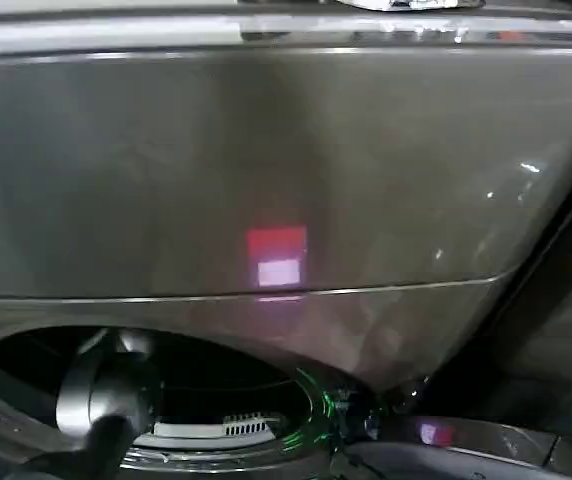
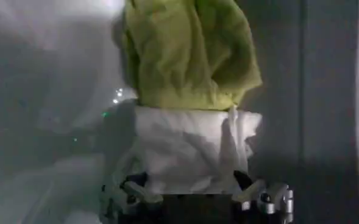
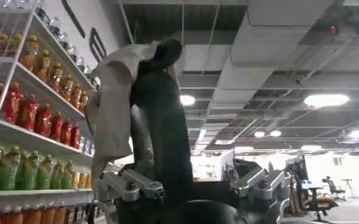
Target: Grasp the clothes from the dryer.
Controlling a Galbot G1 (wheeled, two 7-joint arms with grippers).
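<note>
The dryer (image 1: 296,170) fills the head view with its dark bronze-grey front, a pink-red reflection on the panel and the round porthole (image 1: 156,400) open low at the left. The left arm (image 1: 101,400) reaches into that opening, with a pale perforated grille (image 1: 241,427) just beside it at the lower rim and a green glint on the rim's right side.

In the left wrist view the left hand (image 2: 194,193) is inside the drum, its 2 fingers (image 2: 247,185) spread to either side of the white cloth (image 2: 191,152). The fingertips touch the cloth's lower edge, but whether they have hold of it I cannot tell. The yellow-green cloth (image 2: 188,52) lies bunched against the white one, touching it along 1 edge, both resting on the grey drum wall (image 2: 51,73).

The right wrist view looks up at a ceiling with lights. The right hand (image 3: 191,185) is raised there, its fingers (image 3: 127,185) spread wide around a dark upright part (image 3: 161,122) with a pale grey covering (image 3: 112,115). Shelves of bottled drinks (image 3: 27,115) stand at 1 side.
</note>
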